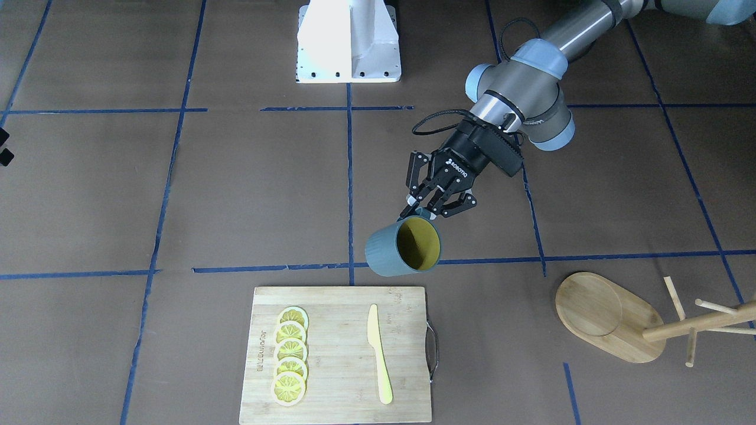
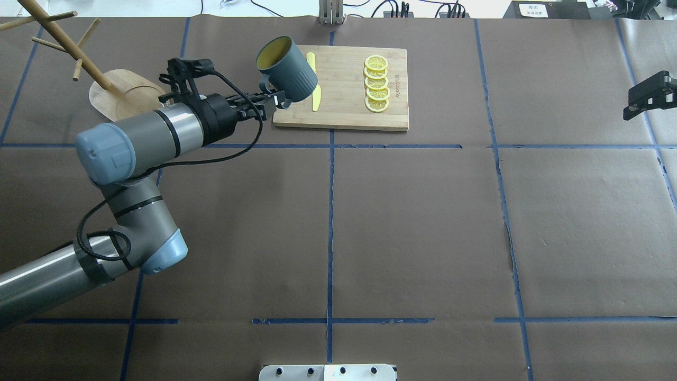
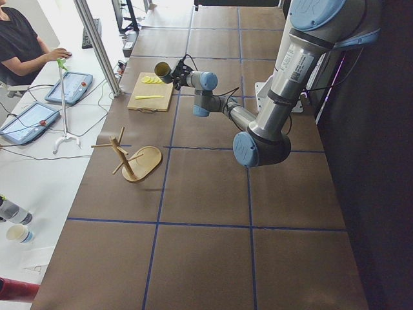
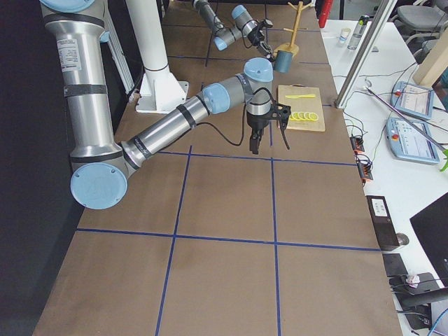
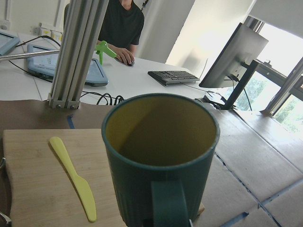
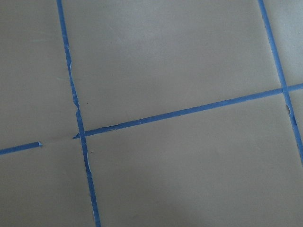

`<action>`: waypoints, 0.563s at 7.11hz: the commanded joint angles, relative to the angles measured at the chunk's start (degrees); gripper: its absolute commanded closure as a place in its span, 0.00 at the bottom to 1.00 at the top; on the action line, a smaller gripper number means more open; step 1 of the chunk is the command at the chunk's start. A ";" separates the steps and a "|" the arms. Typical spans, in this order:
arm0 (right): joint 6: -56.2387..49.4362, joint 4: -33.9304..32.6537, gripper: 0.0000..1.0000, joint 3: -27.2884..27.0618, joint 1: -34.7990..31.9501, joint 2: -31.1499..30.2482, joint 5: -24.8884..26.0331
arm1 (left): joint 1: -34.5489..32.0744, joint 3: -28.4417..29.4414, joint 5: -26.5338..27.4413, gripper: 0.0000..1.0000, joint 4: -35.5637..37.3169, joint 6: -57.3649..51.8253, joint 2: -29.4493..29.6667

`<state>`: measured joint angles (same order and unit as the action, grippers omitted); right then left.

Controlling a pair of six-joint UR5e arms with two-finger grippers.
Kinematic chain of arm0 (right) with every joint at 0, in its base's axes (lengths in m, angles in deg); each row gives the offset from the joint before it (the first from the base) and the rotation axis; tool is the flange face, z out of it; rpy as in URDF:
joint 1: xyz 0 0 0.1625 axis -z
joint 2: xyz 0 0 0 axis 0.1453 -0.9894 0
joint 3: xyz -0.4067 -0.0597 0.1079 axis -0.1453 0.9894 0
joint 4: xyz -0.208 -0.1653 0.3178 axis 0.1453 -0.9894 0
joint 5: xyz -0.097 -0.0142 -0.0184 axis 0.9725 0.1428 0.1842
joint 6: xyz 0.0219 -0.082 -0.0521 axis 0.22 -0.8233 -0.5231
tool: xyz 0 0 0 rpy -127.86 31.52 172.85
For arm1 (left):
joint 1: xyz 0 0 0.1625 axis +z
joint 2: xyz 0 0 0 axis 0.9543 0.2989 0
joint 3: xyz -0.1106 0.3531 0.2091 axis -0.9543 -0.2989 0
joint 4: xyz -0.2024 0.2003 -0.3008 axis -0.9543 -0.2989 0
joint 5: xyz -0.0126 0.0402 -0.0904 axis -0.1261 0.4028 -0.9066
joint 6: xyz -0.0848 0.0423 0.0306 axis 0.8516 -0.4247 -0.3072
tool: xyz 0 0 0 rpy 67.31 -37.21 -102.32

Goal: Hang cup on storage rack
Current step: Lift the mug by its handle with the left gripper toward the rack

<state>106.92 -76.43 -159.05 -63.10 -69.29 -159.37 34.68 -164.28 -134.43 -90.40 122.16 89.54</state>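
Note:
The dark blue-grey cup [image 1: 387,252] with its yellow inside hangs tilted in the air, just off the robot-side edge of the cutting board. My left gripper [image 1: 423,208] is shut on its loop handle [image 5: 169,203]. From overhead the cup [image 2: 290,70] is seen over the board's left end, mouth turned away from the robot. The storage rack [image 1: 608,319], a light wooden mug tree with thin pegs [image 2: 79,45], stands upright and bare to the left of the cup [image 3: 132,161]. My right gripper [image 4: 269,143] hovers open over bare table, far to the right [image 2: 648,96].
A wooden cutting board [image 1: 342,389] carries a row of lemon slices [image 1: 290,357] and a yellow plastic knife [image 1: 378,354]. The white robot base [image 1: 348,41] is at the back. A person sits at a desk past the table's far edge [image 3: 19,39].

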 commanded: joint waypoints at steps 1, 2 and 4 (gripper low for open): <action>-0.26 0.00 0.01 -0.16 -0.87 -0.11 0.04 | -4.59 0.08 -4.89 0.99 -3.54 10.90 -3.58; -0.26 0.00 0.01 -0.33 -1.14 -0.20 0.04 | -6.43 0.17 -6.30 0.99 -4.34 16.08 -4.30; -0.26 0.00 0.01 -0.60 -1.40 -0.20 0.04 | -9.69 1.57 -7.98 1.00 -8.71 30.57 -6.67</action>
<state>106.66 -76.43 -159.50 -64.25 -69.47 -159.34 26.77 -163.62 -141.27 -96.19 144.67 84.36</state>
